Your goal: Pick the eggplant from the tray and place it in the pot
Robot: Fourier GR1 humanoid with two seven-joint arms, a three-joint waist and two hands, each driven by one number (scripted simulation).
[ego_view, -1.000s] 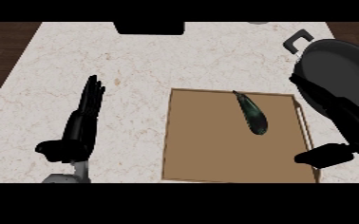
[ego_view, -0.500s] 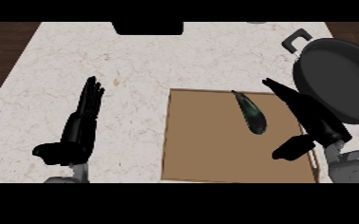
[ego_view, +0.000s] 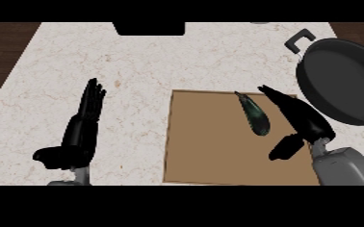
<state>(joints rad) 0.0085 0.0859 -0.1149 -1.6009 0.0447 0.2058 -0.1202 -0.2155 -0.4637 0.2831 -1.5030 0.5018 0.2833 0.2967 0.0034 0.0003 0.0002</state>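
A dark green eggplant [ego_view: 254, 116] lies lengthwise on the brown tray [ego_view: 206, 144], toward the tray's far right. My right hand [ego_view: 302, 120] hovers just right of it, open, fingers stretched forward and thumb hanging below, a small gap away from the eggplant. The black pot [ego_view: 334, 79] with a handle sits at the counter's right edge, beyond the right hand. My left hand [ego_view: 80, 132] rests open on the left side of the counter, fingers pointing away.
A black block [ego_view: 149, 28] sits at the counter's far edge. White marbled counter [ego_view: 135, 72] stretches between the left hand and the tray. Dark wood floor shows past both far corners.
My right hand has moved left from over the pot to beside the eggplant above the tray. The left hand and the eggplant have stayed in place.
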